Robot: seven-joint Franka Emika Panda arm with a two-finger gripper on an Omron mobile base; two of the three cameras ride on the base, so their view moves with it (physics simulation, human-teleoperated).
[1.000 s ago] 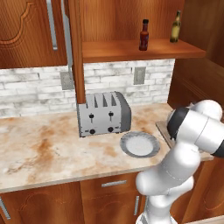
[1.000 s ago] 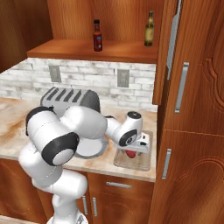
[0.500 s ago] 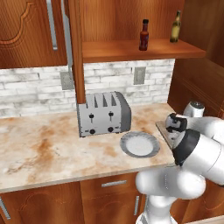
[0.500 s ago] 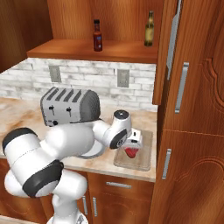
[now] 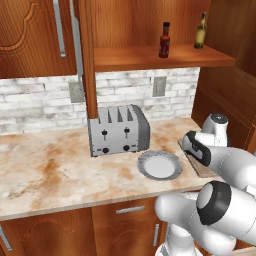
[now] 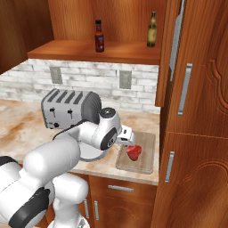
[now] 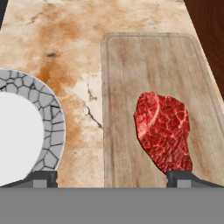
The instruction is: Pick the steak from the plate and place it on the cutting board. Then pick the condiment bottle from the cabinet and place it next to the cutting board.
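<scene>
Red and marbled, the steak lies flat on the cutting board, toward the board's near half as the hand view shows it, with bare wood around its other edges. In the right base view the steak sits on the board just below the end effector, whose white wrist leans over the board's left edge. The end effector is spread wide and grips nothing: one dark fingertip rises near the plate's rim, the other at the near end of the steak, and whether it touches the meat cannot be told. The plate rests on the marbled surface just beside the board, grey-rimmed and bare white at its centre. From the left base view, the plate lies in front of a silver toaster. Up in the cabinet, the condiment bottle stands upright on the open shelf, well apart from a taller green bottle.
</scene>
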